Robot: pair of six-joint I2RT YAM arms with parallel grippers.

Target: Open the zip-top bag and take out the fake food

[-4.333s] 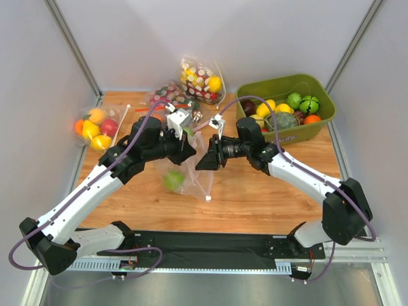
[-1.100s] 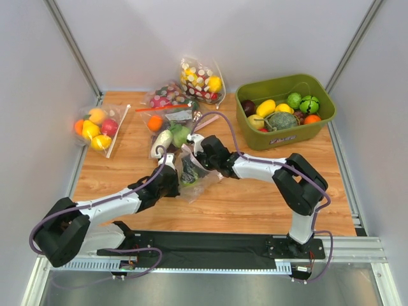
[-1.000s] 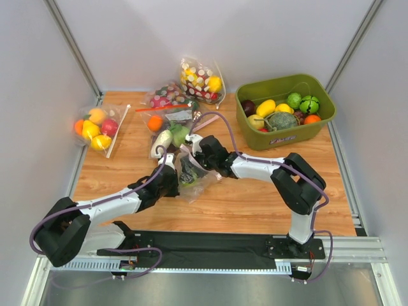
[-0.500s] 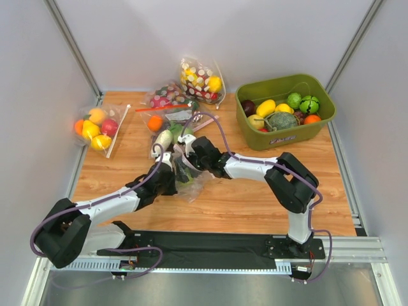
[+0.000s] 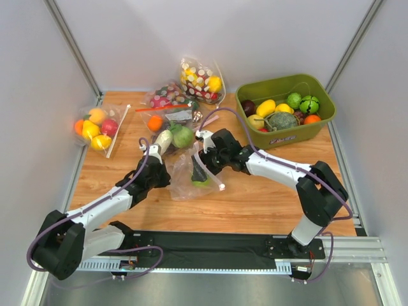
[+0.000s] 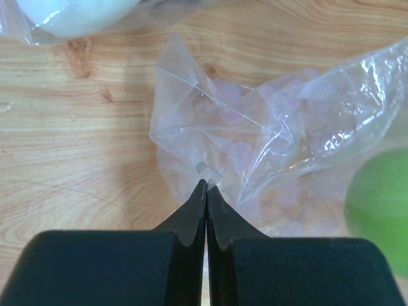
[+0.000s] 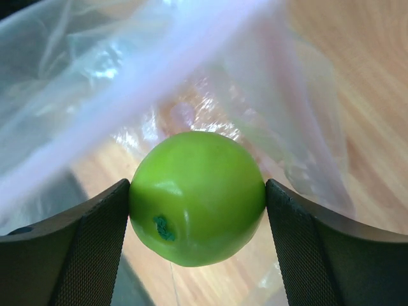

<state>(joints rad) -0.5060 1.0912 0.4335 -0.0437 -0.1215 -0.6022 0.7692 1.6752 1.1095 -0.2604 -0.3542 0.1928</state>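
Observation:
The clear zip-top bag (image 5: 182, 180) lies crumpled on the wood between my two grippers. My left gripper (image 5: 162, 176) is shut on a fold of its plastic, as the left wrist view shows (image 6: 205, 183). My right gripper (image 5: 200, 174) is at the bag's right edge, shut on a round green fruit (image 7: 197, 196). That fruit sits between both pads (image 7: 95, 248), with the bag's plastic (image 7: 83, 95) behind it. The same fruit shows blurred at the right in the left wrist view (image 6: 381, 210). I cannot tell whether the fruit is fully outside the bag.
A green bin (image 5: 319, 124) with several fruits stands at the back right. A polka-dotted bag (image 5: 201, 80), a bag with a red zip strip (image 5: 167, 107) and a bag of fruit (image 5: 95, 124) lie at the back and left. A white radish (image 5: 162, 140) lies just behind the left gripper.
My right gripper has come down, still over the bag, and now holds the green fruit. My left gripper has come down, left and toward the front, still on the bag, which is now stretched flatter.

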